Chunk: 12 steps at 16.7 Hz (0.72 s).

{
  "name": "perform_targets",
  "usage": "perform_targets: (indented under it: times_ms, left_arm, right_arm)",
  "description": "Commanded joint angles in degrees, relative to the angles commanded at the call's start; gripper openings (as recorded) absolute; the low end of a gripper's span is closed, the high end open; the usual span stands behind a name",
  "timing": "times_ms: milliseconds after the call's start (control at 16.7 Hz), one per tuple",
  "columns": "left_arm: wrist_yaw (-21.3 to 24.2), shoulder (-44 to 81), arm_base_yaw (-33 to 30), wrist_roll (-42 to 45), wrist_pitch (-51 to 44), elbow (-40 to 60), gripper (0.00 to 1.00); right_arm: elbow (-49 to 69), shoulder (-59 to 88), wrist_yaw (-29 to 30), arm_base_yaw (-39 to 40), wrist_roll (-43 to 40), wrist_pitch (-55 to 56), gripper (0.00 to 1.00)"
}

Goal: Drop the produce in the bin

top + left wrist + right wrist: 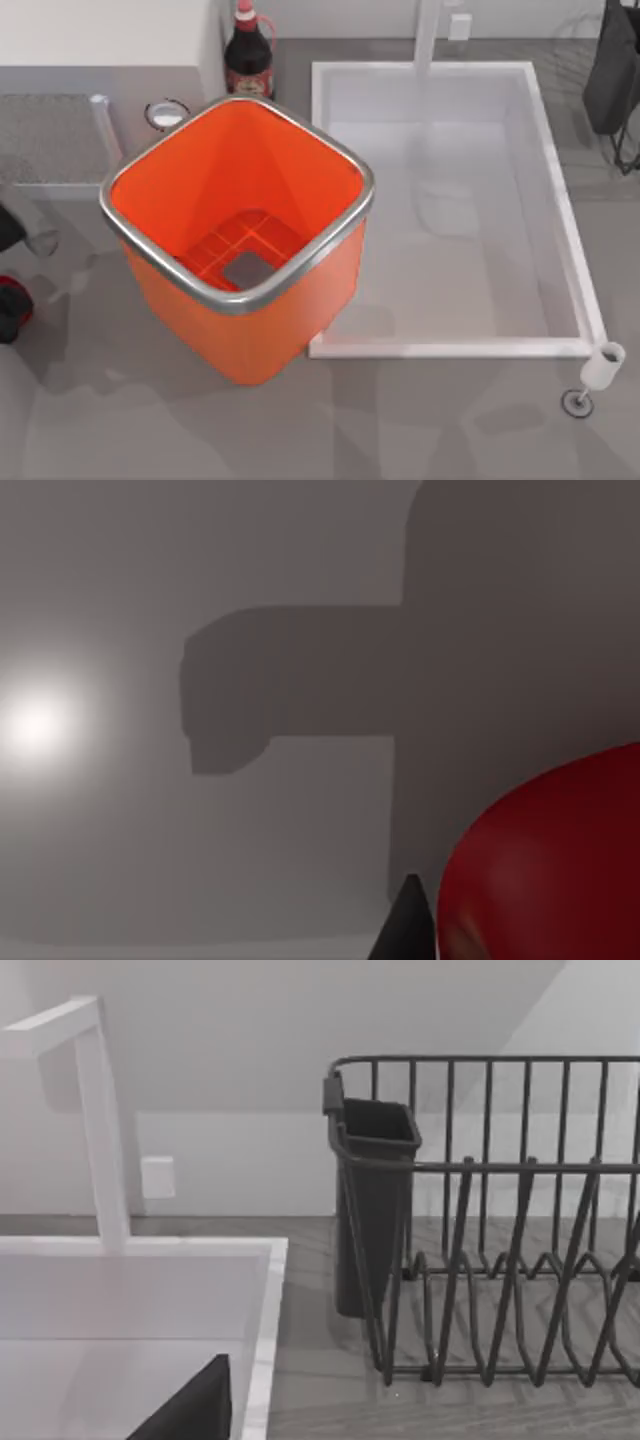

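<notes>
Left gripper [12, 305] at the table's left edge, clenched on the deep-red produce [545, 865], well left of the orange bin [236, 297], apparently mid-carry, needing a lift rightward over the silver rim before release.

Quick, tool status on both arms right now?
Left tool: at the table's left edge beside the red produce; grip cannot be told.
Right tool: facing the sink and dish rack; holding nothing.
</notes>
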Motion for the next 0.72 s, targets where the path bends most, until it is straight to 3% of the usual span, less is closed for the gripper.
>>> perform_targets:
  times_ms: [360,720]
  left_arm:
    - [1.43,-7.77,4.88,-0.77,-6.89,0.01,0.00]
    - [2.88,-16.87,8.69,-1.06,-15.36,10.67,0.00]
  right_arm:
    - [0.00,0.00,0.00,0.00,0.00,0.00,1.00]
    - [0.00,0.00,0.00,0.00,0.00,0.00,1.00]
